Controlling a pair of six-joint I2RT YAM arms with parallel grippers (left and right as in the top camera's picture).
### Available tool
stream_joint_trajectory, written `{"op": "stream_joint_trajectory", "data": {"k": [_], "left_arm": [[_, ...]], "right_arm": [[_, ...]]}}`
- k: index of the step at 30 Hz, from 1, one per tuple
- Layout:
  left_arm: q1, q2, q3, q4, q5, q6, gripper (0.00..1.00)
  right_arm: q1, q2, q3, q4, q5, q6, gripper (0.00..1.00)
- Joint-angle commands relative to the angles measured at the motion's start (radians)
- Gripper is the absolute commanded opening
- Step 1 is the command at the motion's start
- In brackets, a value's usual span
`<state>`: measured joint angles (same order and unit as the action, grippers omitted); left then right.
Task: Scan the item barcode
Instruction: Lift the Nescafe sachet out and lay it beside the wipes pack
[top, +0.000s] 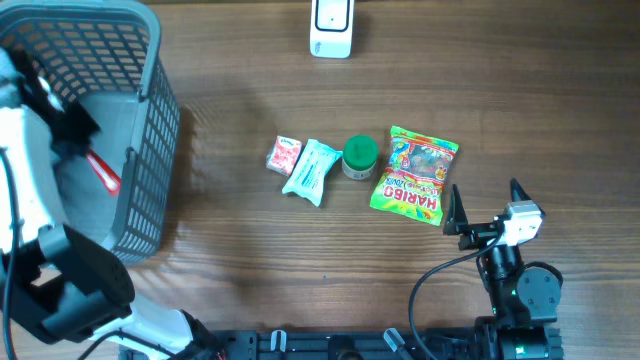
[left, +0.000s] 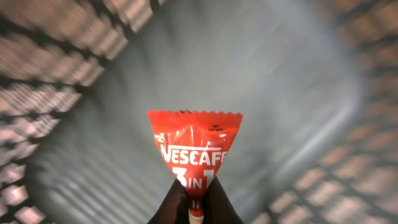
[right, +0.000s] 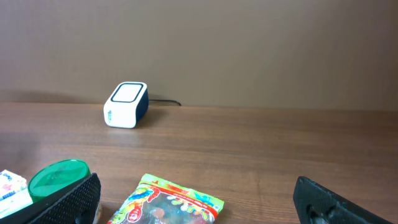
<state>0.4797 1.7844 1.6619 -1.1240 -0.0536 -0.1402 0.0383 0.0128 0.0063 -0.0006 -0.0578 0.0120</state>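
A: How is the left tool (left: 196, 204) set?

B: Its jaws are together, clamped across the body of the Nescafé sachet (left: 194, 149). One end of the packet stands free ahead of the fingers. That is the task's thing, and it is down inside the basket (left: 43, 56) with the tool.

A: So what worries you?

B: The sachet's body is squeezed together in the pinch, but I judge that a quick lift or swing could let it slide out and drop onto the basket floor.

A: And the basket itself?

B: Its mesh walls rise close around the tool on every side. If the arm comes out at a slant, the sachet's free end or the wrist could catch the rim. That could drag the packet loose or tip the basket.

A: Further out?

B: The scanner (top: 331, 28) stands well away from the left tool, across the tabletop (top: 250, 260). A limp sachet held by its body may flop, so the barcode could face away from the window. I cannot tell which face carries the code.

A: The other arm?

B: The right tool (top: 484, 203) has its jaws wide apart and holds nothing, just beside the Haribo bag (top: 415, 172). It is far from the left tool, so a clash looks unlikely unless both head for the scanner.
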Motion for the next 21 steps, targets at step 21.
{"op": "stream_joint_trajectory", "data": {"k": [21], "left_arm": [[-0.590,-0.160,0.367,-0.557,1.263,1.181,0.04]], "right_arm": [[-0.003,-0.008,-0.001,0.002,0.013,-0.011,1.00]]}}
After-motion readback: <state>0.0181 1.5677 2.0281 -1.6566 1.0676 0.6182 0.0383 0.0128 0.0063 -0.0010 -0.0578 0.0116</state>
